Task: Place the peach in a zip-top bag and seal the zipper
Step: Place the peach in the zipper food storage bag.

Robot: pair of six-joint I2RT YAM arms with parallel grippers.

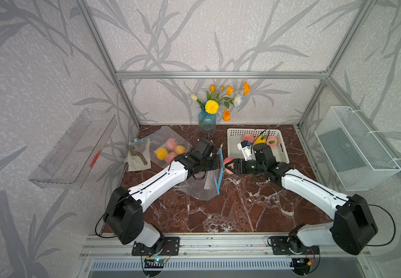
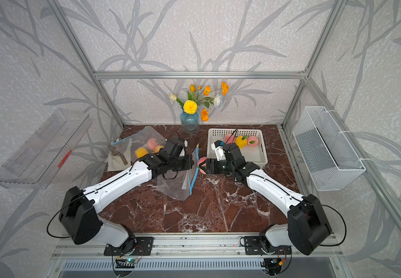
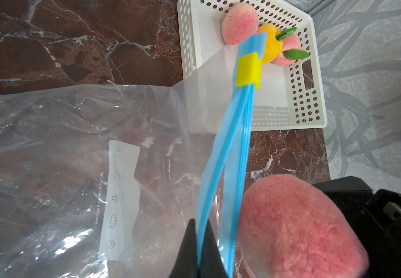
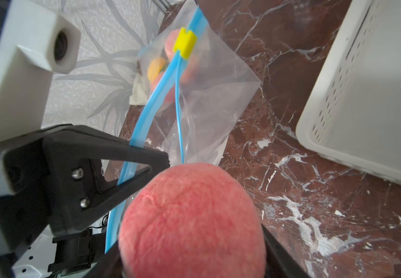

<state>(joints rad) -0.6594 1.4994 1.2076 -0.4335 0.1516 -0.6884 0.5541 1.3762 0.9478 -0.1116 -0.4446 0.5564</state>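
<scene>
My right gripper [image 1: 227, 166] [image 4: 192, 252] is shut on a pink fuzzy peach [image 1: 228, 160] [image 2: 203, 164] [image 4: 192, 221], held well above the marble table [image 1: 230, 207]. The clear zip-top bag [image 1: 201, 187] [image 3: 74, 168] stands in front of the peach, its blue zipper [image 1: 221, 168] [image 3: 238, 144] parted below the yellow slider [image 3: 248, 69] [image 4: 185, 42]. My left gripper [image 1: 218, 163] [image 3: 201, 240] is shut on one blue lip and lifts it. The peach [image 3: 300, 228] touches the bag's mouth beside the other lip. Whether the peach is between the lips I cannot tell.
A white perforated basket [image 1: 230, 149] [image 3: 314, 96] behind the right arm holds two peaches and a yellow fruit. A second bag with fruit [image 1: 168, 149], a cloth with a tool [image 1: 138, 156] and a flower vase [image 1: 207, 120] stand at the back. A wire basket [image 1: 355, 149] hangs on the right wall.
</scene>
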